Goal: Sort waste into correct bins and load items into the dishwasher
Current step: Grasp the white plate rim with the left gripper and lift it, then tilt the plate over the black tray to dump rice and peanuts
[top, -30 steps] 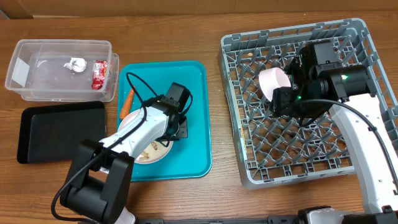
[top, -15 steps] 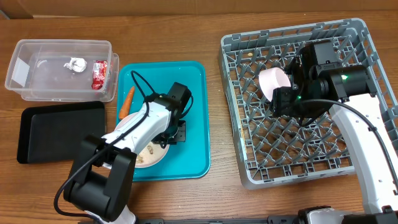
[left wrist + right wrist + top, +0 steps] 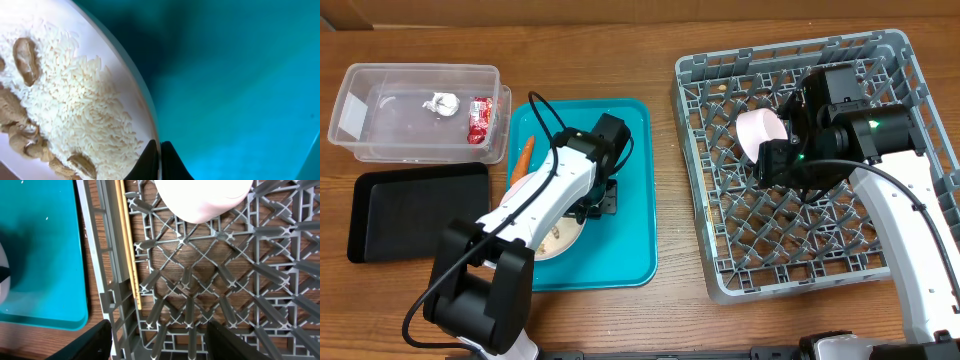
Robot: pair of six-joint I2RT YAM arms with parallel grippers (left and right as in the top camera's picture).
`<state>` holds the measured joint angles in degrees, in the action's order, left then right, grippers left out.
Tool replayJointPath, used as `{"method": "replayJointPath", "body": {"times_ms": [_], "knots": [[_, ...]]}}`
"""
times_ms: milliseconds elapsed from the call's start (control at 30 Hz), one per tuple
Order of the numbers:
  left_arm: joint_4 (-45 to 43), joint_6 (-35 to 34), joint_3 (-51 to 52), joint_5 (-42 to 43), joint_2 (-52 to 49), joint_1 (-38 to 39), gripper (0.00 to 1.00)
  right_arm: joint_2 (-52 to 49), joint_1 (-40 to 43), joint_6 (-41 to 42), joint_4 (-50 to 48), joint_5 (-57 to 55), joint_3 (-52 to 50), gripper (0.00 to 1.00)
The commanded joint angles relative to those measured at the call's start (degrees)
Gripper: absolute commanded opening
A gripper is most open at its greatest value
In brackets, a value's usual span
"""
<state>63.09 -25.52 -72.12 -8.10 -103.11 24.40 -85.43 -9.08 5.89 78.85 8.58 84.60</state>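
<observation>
My left gripper (image 3: 597, 197) is shut on the right rim of a white plate (image 3: 558, 236) on the teal tray (image 3: 630, 150). In the left wrist view the fingers (image 3: 160, 161) pinch the plate's edge (image 3: 142, 95). The plate holds white rice (image 3: 90, 112) and tan peanuts (image 3: 25, 52). An orange carrot (image 3: 523, 158) lies at the tray's left edge. My right gripper (image 3: 790, 165) is open and empty over the grey dish rack (image 3: 890, 60), beside a white bowl (image 3: 760, 135) that lies on its side. The right wrist view shows the open jaws (image 3: 160, 342), the bowl (image 3: 202, 197) and wooden chopsticks (image 3: 128, 245) along the rack's left wall.
A clear tub (image 3: 380, 145) at the far left holds a crumpled white tissue (image 3: 443, 102) and a red-and-white wrapper (image 3: 480, 120). A black tray (image 3: 415, 210) lies in front of it. Bare wooden table (image 3: 670, 300) separates the teal tray and the rack.
My left gripper has moved up and back a little with the plate's rim, and the plate has tipped and shifted with it. The right arm has not moved.
</observation>
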Motion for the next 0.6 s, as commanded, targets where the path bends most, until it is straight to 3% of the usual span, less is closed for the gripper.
{"method": "replayJointPath", "body": {"times_ms": [0, 400, 567], "knots": [[1.7, -1.31, -2.6, -2.64, -0.44, -0.02, 0.04, 1.2, 0.11, -0.35, -0.28, 0.07, 0.55, 0.63], [10.51, -1.33, -12.94, -6.08, -0.22, -0.24, 0.04, 1.2, 0.11, -0.35, -0.24, 0.07, 0.55, 0.63], [13.07, -1.73, -15.13, -5.84, 0.94, -3.78, 0.04, 1.2, 0.11, -0.35, -0.04, 0.04, 0.55, 0.63]]}}
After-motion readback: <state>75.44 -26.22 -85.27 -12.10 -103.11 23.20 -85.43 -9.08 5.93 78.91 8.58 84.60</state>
